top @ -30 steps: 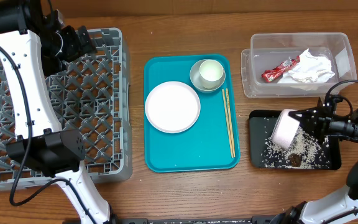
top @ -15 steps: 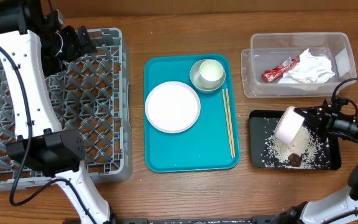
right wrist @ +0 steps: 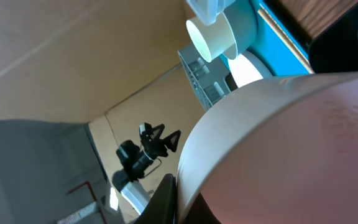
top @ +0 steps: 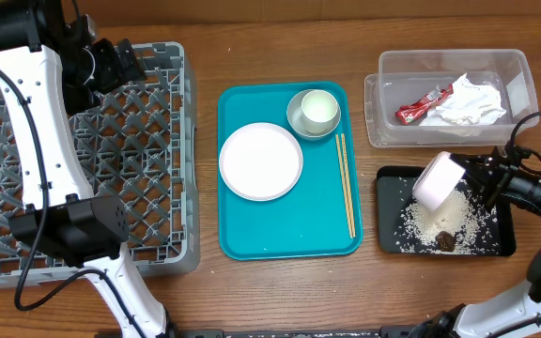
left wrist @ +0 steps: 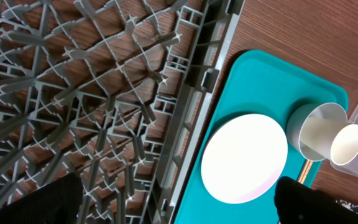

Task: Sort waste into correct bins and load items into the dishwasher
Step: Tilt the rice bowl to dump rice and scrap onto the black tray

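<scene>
My right gripper (top: 474,178) is shut on the rim of a small white bowl (top: 437,180), held tilted above the black tray (top: 389,188). Loose rice (top: 430,223) and a brown lump (top: 446,240) lie on that tray. In the right wrist view the bowl (right wrist: 291,137) fills the lower right of the frame, its rim pinched at my gripper (right wrist: 180,206). The clear tub (top: 524,89) holds the red wrapper (top: 421,105) and the napkin (top: 474,103). My left gripper (top: 125,58) (left wrist: 179,208) hangs open over the grey dish rack (top: 111,160) (left wrist: 92,93).
A teal tray (top: 289,225) (left wrist: 253,81) in the middle carries a white plate (top: 260,161) (left wrist: 244,157), a bowl (top: 299,120) (left wrist: 312,127) with a cup (top: 319,109) (left wrist: 347,144) in it, and chopsticks (top: 346,183). The left arm's white links cross the rack.
My right gripper has drawn back to the right and lifted the tilted bowl a little toward the back of the black tray. The left arm has not moved.
</scene>
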`<state>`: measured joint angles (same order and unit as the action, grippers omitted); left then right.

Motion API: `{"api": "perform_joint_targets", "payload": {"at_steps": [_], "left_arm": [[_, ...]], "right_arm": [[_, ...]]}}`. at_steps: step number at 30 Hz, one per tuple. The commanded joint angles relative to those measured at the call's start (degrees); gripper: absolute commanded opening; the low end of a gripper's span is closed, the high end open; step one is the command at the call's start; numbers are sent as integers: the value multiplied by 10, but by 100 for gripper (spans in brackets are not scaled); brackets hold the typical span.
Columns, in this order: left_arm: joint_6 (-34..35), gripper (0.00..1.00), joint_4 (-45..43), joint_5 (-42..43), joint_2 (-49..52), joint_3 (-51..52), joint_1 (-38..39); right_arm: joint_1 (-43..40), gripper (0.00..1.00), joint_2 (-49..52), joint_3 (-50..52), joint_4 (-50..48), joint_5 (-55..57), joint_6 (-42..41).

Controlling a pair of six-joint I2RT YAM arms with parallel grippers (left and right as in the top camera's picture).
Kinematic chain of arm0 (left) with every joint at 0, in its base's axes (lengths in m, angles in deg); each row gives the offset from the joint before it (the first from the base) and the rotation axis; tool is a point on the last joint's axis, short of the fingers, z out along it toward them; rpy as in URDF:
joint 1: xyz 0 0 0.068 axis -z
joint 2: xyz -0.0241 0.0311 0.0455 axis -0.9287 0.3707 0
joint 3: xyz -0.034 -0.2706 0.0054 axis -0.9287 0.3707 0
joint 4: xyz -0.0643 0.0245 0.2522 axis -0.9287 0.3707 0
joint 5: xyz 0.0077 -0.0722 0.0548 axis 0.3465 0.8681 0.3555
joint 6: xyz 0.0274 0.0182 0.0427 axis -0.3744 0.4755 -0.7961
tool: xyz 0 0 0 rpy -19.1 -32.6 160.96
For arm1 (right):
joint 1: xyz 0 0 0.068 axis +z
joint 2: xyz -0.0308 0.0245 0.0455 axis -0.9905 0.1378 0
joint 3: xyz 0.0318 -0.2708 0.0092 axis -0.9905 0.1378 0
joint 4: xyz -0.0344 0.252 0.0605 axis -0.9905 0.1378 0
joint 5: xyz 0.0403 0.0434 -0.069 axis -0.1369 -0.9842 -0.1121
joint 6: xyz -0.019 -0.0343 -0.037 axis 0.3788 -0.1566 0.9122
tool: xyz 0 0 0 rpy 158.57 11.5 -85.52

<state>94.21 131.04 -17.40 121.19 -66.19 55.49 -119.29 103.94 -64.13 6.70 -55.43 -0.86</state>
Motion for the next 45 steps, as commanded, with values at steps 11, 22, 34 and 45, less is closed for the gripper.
{"api": "perform_joint_targets", "payload": {"at_steps": [11,22,34,45], "left_arm": [[-11,100,1,4,-16,-6,0],[-11,100,1,4,-16,-6,0],[-11,100,1,4,-16,-6,0],[-11,100,1,4,-16,-6,0]], "right_arm": [[-31,4,0,1,-51,3,-21],[-31,4,0,2,40,-14,41],[-37,4,0,2,-16,-1,36],[-40,4,0,2,15,-56,-17]]}}
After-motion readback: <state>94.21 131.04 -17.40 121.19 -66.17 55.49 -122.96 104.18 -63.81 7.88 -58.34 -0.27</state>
